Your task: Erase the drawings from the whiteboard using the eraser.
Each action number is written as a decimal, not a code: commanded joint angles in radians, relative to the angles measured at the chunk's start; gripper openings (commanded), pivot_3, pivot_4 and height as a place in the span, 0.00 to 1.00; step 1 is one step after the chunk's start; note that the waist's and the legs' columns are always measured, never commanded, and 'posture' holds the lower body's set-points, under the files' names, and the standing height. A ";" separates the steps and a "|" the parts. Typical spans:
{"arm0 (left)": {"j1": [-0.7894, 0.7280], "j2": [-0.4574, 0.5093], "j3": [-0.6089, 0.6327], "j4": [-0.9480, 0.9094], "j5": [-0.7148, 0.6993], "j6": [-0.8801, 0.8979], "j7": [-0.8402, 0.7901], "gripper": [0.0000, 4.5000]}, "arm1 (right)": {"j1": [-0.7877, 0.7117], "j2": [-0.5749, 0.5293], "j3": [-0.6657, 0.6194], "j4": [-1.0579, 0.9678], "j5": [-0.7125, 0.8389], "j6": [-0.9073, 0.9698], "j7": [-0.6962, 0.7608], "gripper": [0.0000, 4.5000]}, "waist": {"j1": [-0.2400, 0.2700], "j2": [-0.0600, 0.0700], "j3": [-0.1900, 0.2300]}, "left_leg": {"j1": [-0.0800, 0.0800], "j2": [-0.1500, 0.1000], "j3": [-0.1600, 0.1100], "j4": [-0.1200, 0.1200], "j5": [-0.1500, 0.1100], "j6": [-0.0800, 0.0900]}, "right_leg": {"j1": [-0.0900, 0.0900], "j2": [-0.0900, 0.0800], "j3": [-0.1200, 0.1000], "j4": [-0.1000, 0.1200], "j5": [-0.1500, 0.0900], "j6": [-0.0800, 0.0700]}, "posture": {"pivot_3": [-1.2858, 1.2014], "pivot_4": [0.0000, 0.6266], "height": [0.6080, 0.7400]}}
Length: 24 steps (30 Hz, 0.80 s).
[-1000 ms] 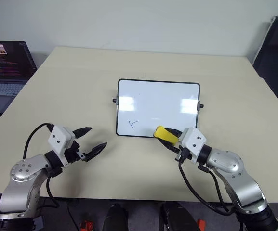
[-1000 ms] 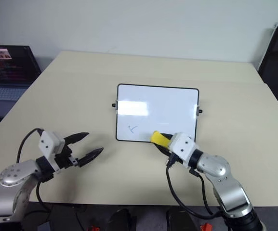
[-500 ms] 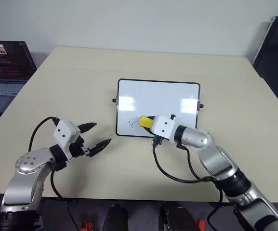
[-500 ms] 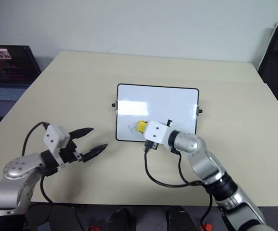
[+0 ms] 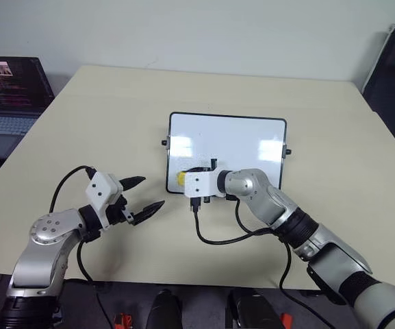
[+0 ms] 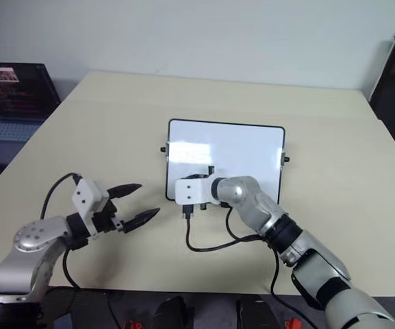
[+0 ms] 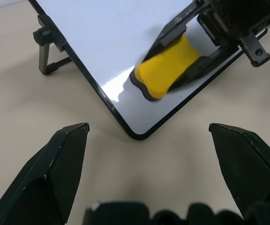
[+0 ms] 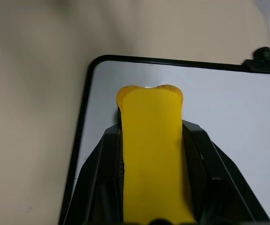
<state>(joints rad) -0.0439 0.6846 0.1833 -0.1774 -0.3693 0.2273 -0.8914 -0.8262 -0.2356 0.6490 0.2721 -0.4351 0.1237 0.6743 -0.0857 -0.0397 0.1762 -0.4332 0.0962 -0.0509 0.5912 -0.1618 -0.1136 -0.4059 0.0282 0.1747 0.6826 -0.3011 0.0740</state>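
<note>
On the tan table (image 5: 101, 110), the right gripper (image 5: 183, 178) pinches the yellow eraser (image 7: 167, 68) tight between its two black fingers and presses it on the whiteboard (image 5: 228, 140).

Near the board's front left corner, the eraser's dark bottom sits flat on the white face, close to the black frame. No drawings can be made out on the bare part of the board. Off the board, above the table on the robot's left, the left gripper (image 5: 142, 195) hangs with its fingers spread wide, holding nothing. A laptop (image 5: 9, 96) sits past the table's far left edge.
</note>
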 commanded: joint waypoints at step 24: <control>-0.017 -0.009 -0.013 0.035 0.002 -0.054 -0.014 1.00 | -0.058 -0.138 -0.072 0.049 -0.101 -0.069 0.010 0.29 | 0.005 0.000 0.000 | 0.000 0.000 0.000 0.003 0.005 0.002 | 0.001 0.000 0.000 0.000 0.001 0.000 | 0.52 0.24 1.00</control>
<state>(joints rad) -0.0472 0.6782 0.1644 -0.1255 -0.3640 0.1842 -0.9061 -0.8838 -0.3375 0.6067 0.2986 -0.5100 0.0349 0.6673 -0.0806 -0.0396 0.1760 -0.4327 0.0959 -0.0507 0.5939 -0.1566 -0.1113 -0.4049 0.0279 0.1751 0.6824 -0.3003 0.0738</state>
